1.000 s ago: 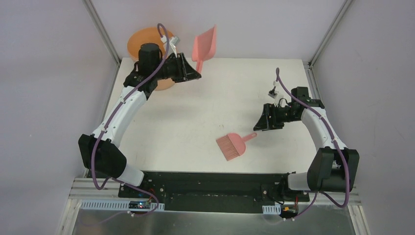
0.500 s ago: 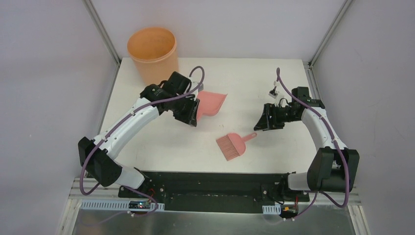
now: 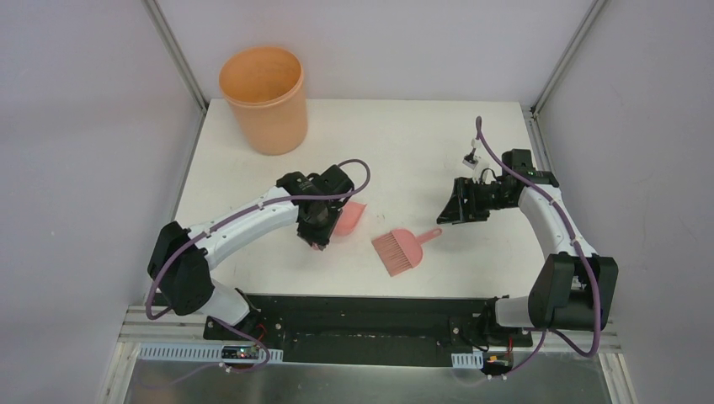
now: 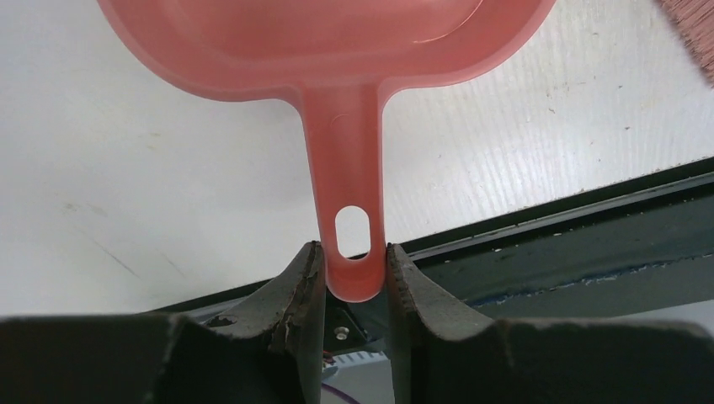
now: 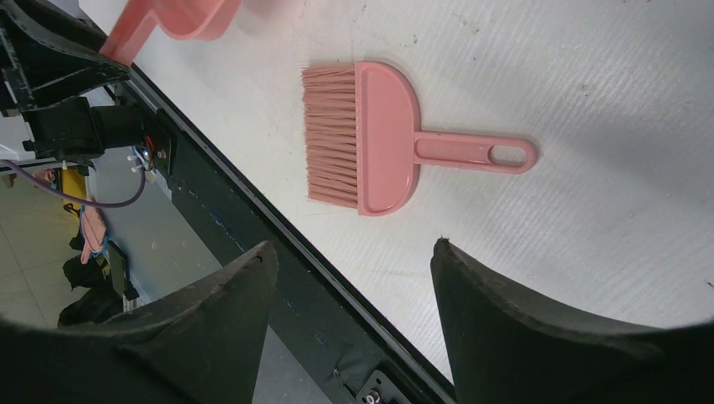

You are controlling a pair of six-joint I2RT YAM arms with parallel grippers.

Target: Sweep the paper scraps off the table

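Dustpan (image 3: pixel 349 217) at table (image 3: pixel 404 143) centre, left gripper (image 4: pixel 354 269) clamped on its handle. Right gripper (image 3: pixel 446 210) at 3 o'clock, jaws apart; brush (image 3: pixel 400 250) lies free at 5 o'clock. No scraps show: sweeping looks finished.

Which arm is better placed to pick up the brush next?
Right. The right gripper stands open and empty close to the salmon-pink plastic hand brush, whose handle points toward it. The left gripper is shut on the handle of the salmon-pink plastic dustpan, so it is occupied.
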